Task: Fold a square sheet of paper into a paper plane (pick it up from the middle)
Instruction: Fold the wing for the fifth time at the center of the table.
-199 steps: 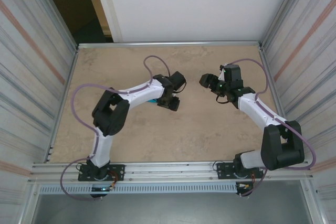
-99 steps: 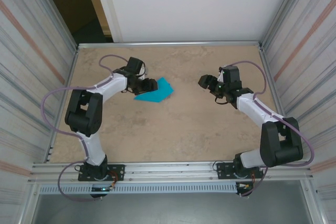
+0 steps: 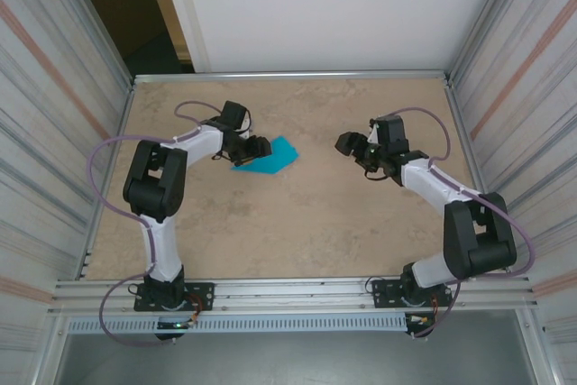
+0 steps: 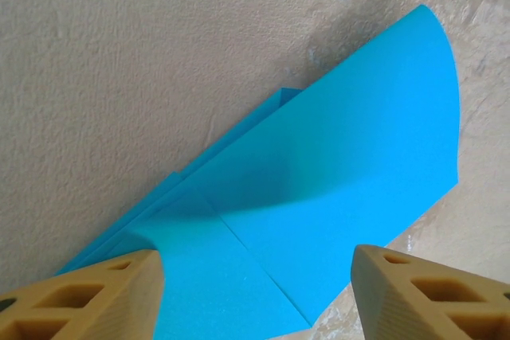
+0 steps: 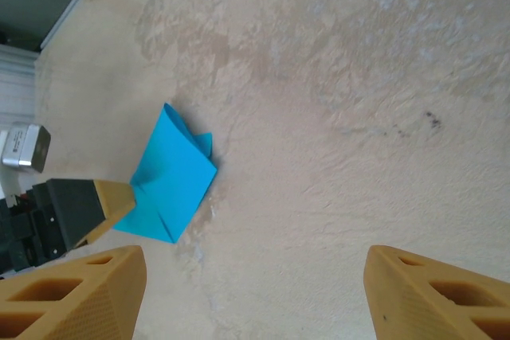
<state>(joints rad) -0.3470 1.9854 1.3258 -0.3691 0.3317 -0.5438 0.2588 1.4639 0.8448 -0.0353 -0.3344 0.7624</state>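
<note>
Nearest you, the left arm [image 3: 153, 191] rises from the front edge of the tan mottled table [image 3: 297, 241], bends up the left side and turns inward. The right arm [image 3: 451, 196] mirrors it on the other side. Farther out, the left gripper [image 3: 260, 148] lies low over the table and points right, with its pincer apart. On the left wrist camera you see its two tan fingers [image 4: 103, 296] spread wide. The paper plane [image 4: 335, 173] lies on the table ahead of and between them, and its near corner runs under the lower-left fingertip; you cannot tell whether that tip presses on it. The plane is bright blue and folded, with creases and layered edges along one side. One broad flap curls up and casts a shadow. Across from it, well apart, the right gripper [image 3: 345, 142] points left toward the plane, its pincer also apart with only bare table between the fingers.
</note>
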